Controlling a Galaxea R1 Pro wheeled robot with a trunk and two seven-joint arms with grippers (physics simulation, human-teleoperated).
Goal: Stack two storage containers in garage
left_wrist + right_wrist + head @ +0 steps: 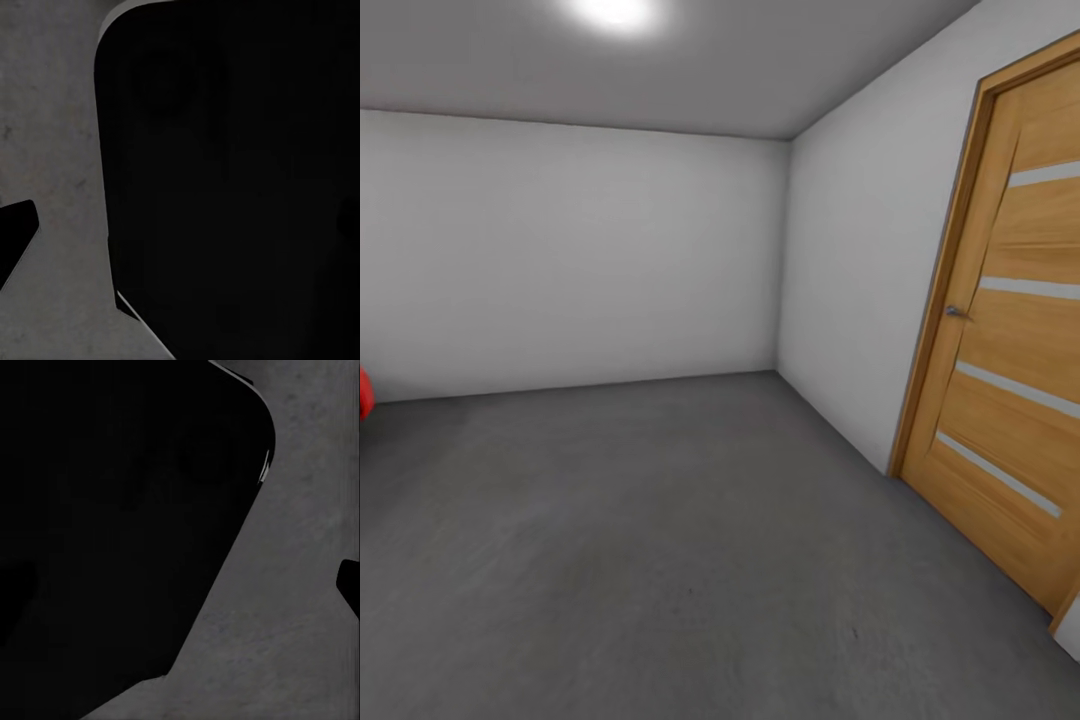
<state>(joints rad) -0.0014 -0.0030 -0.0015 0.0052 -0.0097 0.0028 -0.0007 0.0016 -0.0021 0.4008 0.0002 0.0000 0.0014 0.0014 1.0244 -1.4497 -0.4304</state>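
Note:
I look into a bare room with grey-white walls (570, 250) and a dark grey, mottled floor (660, 550). A small red sliver (363, 392) pokes in at the head view's left edge, low by the far wall; too little of it shows to tell what it is. In the left wrist view a dark fingertip (16, 236) hangs over the grey floor (52, 135). The right wrist view has a dark fingertip (349, 585) over the same kind of floor (300, 585). Nothing shows between the fingers.
A shut wooden door (1010, 350) with pale horizontal stripes and a metal handle (955, 312) stands in the right wall. A large black rounded body (225, 187) blocks much of the left wrist view, and a similar black mass (112, 547) blocks the right wrist view.

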